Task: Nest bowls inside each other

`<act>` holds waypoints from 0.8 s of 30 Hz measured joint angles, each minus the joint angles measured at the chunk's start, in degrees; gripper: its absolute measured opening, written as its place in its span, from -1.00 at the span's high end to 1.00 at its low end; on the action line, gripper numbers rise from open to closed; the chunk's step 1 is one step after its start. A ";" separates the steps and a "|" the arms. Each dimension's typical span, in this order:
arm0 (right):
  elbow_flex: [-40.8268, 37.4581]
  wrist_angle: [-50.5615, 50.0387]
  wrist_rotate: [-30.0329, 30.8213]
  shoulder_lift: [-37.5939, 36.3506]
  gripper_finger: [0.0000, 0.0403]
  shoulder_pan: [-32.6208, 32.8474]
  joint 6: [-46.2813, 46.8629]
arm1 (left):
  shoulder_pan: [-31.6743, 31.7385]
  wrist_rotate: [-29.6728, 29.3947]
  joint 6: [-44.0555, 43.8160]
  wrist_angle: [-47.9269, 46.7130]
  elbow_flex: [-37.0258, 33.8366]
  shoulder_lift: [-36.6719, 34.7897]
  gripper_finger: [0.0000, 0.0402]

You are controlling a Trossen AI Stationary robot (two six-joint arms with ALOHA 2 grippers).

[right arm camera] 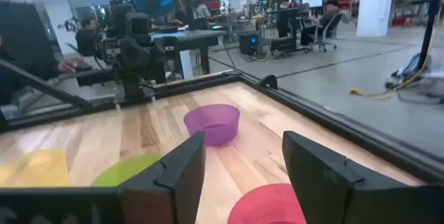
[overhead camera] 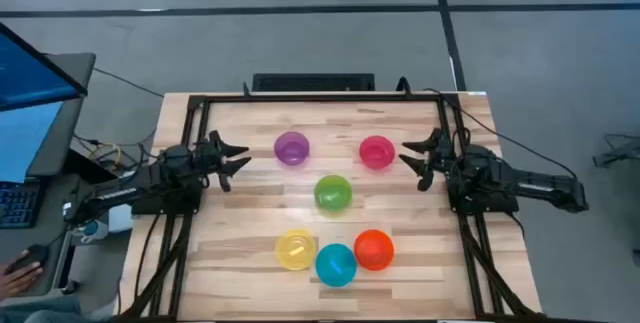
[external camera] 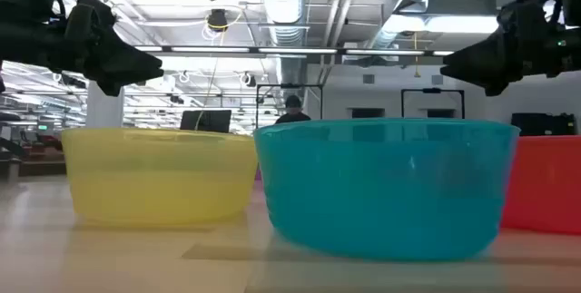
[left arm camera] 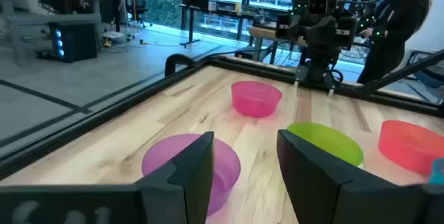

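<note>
Six small round bowls stand apart, each on its base on the wooden table. Purple (overhead camera: 292, 148) and pink (overhead camera: 376, 152) stand at the far side, green (overhead camera: 333, 193) in the middle, yellow (overhead camera: 295, 249), blue (overhead camera: 336, 264) and orange-red (overhead camera: 373, 248) at the near side. My left gripper (overhead camera: 238, 160) is open and empty, left of the purple bowl (left arm camera: 191, 165). My right gripper (overhead camera: 411, 159) is open and empty, right of the pink bowl (right arm camera: 267, 207).
A dark frame (overhead camera: 320, 96) runs along the table's far edge and down both sides behind the arms. A monitor and keyboard (overhead camera: 25, 113) stand off the table at the left, with a person's hand (overhead camera: 12, 276) below them. People show in the room beyond.
</note>
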 joint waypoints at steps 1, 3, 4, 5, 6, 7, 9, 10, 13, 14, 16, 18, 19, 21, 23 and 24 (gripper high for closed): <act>0.00 0.00 -0.02 0.00 -0.07 0.00 0.59 | 0.02 -0.02 0.00 -0.02 0.02 0.02 0.26; 0.00 0.02 0.00 -0.01 -0.07 0.00 0.77 | 0.01 -0.02 0.00 -0.01 0.01 0.00 0.26; -0.01 0.28 0.02 -0.01 -0.07 0.00 0.81 | 0.00 -0.02 0.00 0.00 0.00 0.00 0.26; -0.16 1.18 0.12 0.00 -0.07 0.00 0.80 | 0.00 -0.02 0.00 -0.01 0.01 0.02 0.26; -0.22 2.50 0.23 0.01 -0.07 0.00 0.83 | 0.01 -0.02 0.00 0.00 0.00 0.00 0.26; -0.19 3.94 0.21 -0.01 -0.07 0.00 0.86 | 0.02 -0.03 0.00 -0.01 0.00 0.02 0.26; -0.09 5.33 0.11 -0.07 -0.07 0.02 0.86 | 0.00 -0.04 0.00 0.00 0.00 0.02 0.26; -0.09 5.17 0.07 -0.05 -0.07 0.15 0.86 | 0.00 -0.04 0.00 -0.02 0.02 0.00 0.26; -0.09 5.05 -0.20 -0.02 -0.07 0.80 5.41 | 0.02 -0.04 0.00 -0.01 0.01 0.01 0.26; -0.09 4.41 -0.41 -0.02 -0.07 1.17 9.23 | 0.01 -0.04 0.00 0.00 0.01 0.00 0.26; -0.09 2.65 0.24 0.00 -0.07 1.70 12.04 | 0.02 -0.07 0.00 -0.02 0.00 0.00 0.26; -0.09 1.41 0.37 -0.02 -0.07 1.64 12.36 | 0.00 -0.12 0.08 0.13 0.00 0.01 0.26; -0.09 0.90 0.20 -0.01 -0.07 1.62 12.37 | 0.01 -0.22 0.25 0.19 0.00 0.01 0.26; -0.09 0.76 -0.04 -0.01 -0.07 1.67 13.99 | 0.00 -0.23 0.14 0.20 0.00 0.01 0.26; -0.09 1.61 -0.12 0.00 -0.07 1.79 20.13 | 0.02 -0.10 -1.98 0.21 0.00 0.01 0.26; -0.09 2.24 0.05 0.00 -0.07 1.79 23.47 | 0.00 0.04 -2.75 0.20 0.00 0.00 0.26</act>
